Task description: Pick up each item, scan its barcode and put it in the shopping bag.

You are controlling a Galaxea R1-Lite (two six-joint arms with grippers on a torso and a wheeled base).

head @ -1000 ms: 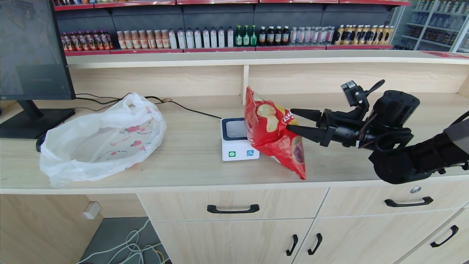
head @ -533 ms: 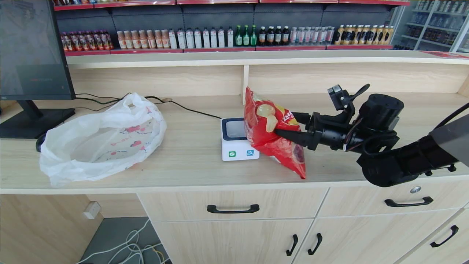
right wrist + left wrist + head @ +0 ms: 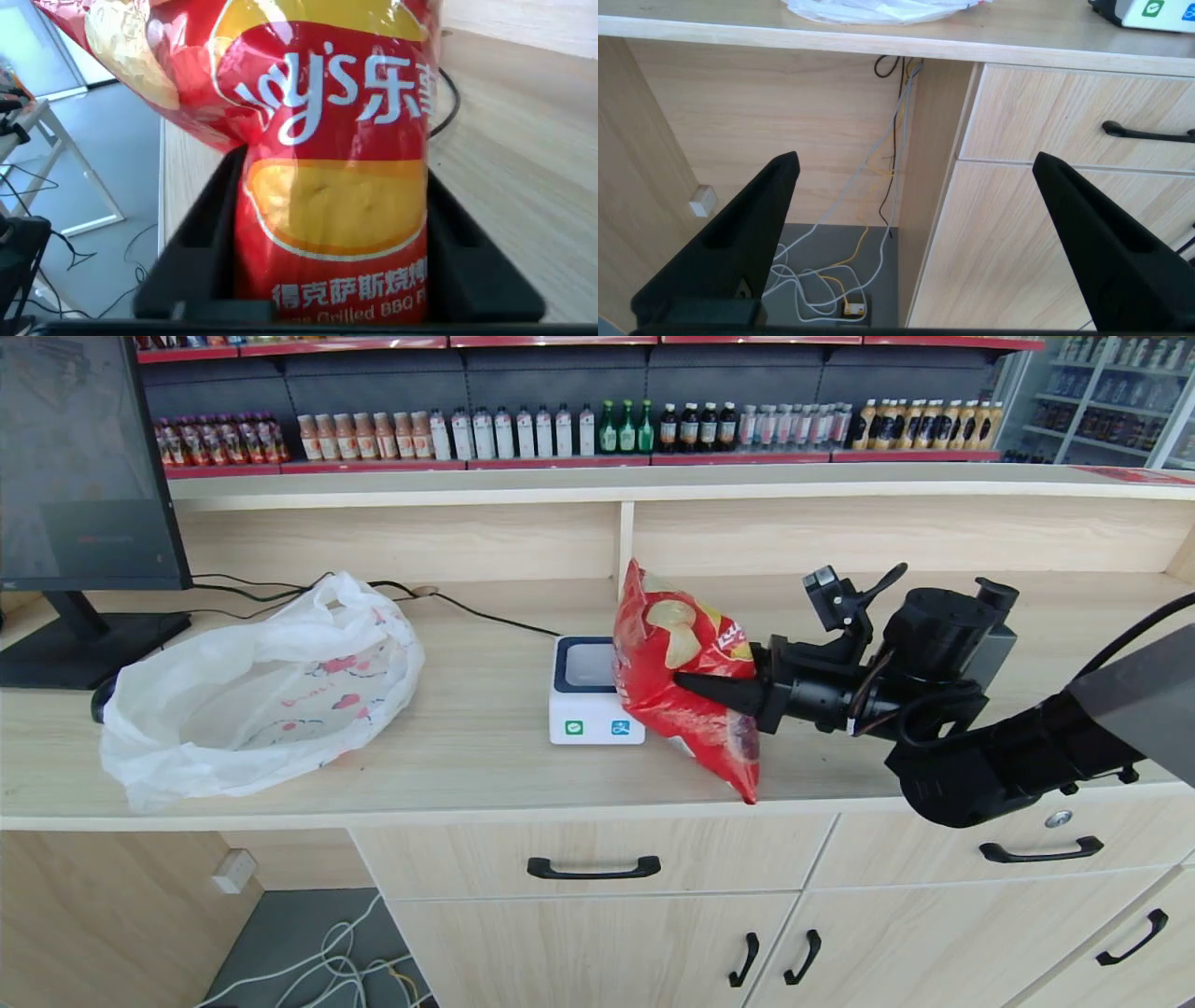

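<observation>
A red chips bag (image 3: 681, 663) stands tilted on the wooden counter (image 3: 485, 756), leaning against the right side of the white scanner (image 3: 583, 700). My right gripper (image 3: 689, 665) comes at it from the right, closing, with a finger (image 3: 719, 693) on each side of the bag. In the right wrist view the chips bag (image 3: 327, 187) sits between my black fingers (image 3: 201, 243) and touches both. The white shopping bag (image 3: 261, 691) lies open at the counter's left. My left gripper (image 3: 910, 177) hangs open at about counter height, facing the cabinet front.
A monitor (image 3: 84, 476) on a black stand is at the far left, with cables running along the back of the counter. A raised shelf edges the back. Drawers with black handles (image 3: 593, 868) lie under the counter; loose cables (image 3: 831, 280) trail on the floor.
My right gripper has moved left, its fingers now around the chips bag. The bag and the scanner have both been pushed a little to the left.
</observation>
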